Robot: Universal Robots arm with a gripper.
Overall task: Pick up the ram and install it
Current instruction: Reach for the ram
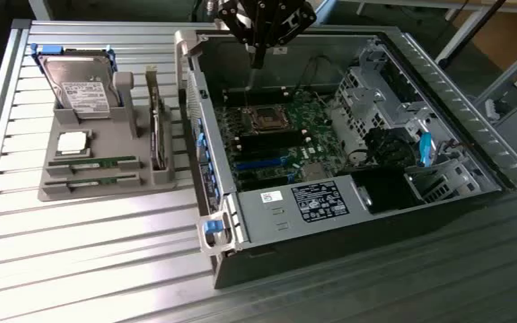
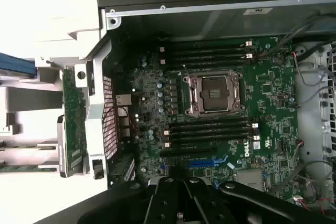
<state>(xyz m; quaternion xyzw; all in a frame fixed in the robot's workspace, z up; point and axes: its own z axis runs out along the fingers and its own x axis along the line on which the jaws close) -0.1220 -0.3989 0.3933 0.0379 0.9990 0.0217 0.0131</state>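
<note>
— Where is your pincer?
— My pincer [image 1: 256,64] hangs above the open computer case [image 1: 207,101], over the far end of the motherboard [image 1: 285,138]. Its fingers are pressed together on nothing.
— And the ram?
— The ram [image 1: 92,163] stands on its long edge in the grey holder [image 1: 97,193], on the exterior view's left of the case and well apart from me. A second stick [image 1: 92,181] stands just beside it. My wrist view looks down on the CPU socket [image 2: 212,93].
</note>
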